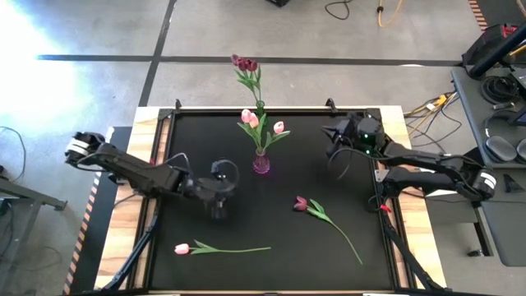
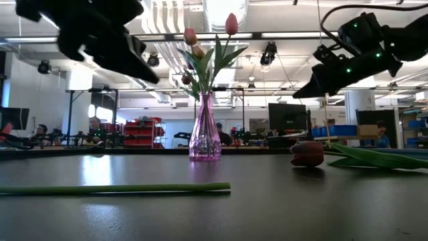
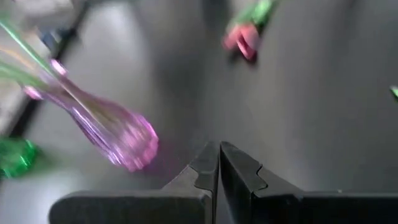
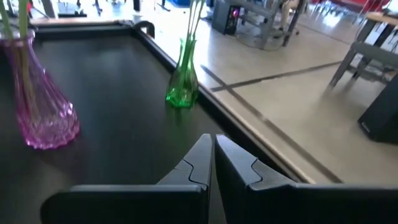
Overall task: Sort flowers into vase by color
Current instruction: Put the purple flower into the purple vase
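A pink glass vase [image 1: 261,164] stands mid-table with pale pink tulips [image 1: 251,119] in it. A green vase [image 1: 260,105] at the far edge holds dark red tulips [image 1: 244,62]. One dark red tulip [image 1: 301,203] lies on the table right of centre, its stem running toward the near right. One pink tulip [image 1: 182,248] lies near the front edge. My left gripper [image 1: 223,196] hovers shut, left of and nearer than the pink vase [image 3: 118,134], pointing at the red tulip [image 3: 242,38]. My right gripper [image 1: 332,140] hovers shut, to the right of the vases.
The black table has a raised wooden frame [image 1: 394,115] around it. Bare tabletop lies between the two loose tulips and along the left side. In the low view the pink tulip's stem [image 2: 114,189] lies across the foreground. Desks and cables stand beyond the right edge.
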Controlling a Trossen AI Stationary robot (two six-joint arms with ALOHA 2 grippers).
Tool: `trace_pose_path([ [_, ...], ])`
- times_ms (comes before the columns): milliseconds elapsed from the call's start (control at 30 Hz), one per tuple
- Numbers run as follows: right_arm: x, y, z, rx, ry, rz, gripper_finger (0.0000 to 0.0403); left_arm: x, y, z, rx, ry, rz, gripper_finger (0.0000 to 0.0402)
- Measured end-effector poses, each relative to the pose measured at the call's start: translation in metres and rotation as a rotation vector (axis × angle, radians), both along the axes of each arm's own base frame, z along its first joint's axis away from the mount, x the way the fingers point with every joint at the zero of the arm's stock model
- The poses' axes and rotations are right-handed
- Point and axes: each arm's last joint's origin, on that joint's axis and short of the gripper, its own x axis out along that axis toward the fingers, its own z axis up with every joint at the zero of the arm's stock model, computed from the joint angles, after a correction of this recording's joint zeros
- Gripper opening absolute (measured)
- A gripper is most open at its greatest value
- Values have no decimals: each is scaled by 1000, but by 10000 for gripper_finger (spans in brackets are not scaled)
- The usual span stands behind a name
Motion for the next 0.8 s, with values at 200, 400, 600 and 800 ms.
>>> trace_pose_path([
  [200, -3, 2, -8, 0, -3, -1, 13, -1, -29, 4, -85, 199, 29, 1],
  [400, -3, 2, -6, -7, -14, -1, 13, -6, -52, -18, -270, 456, 45, 18],
  [600, -2, 2, -4, -13, -21, -1, 13, -9, -70, -40, -379, 655, 111, 58],
  [800, -2, 2, -4, -14, -21, -1, 13, -5, -89, -55, -482, 834, 81, 105],
])
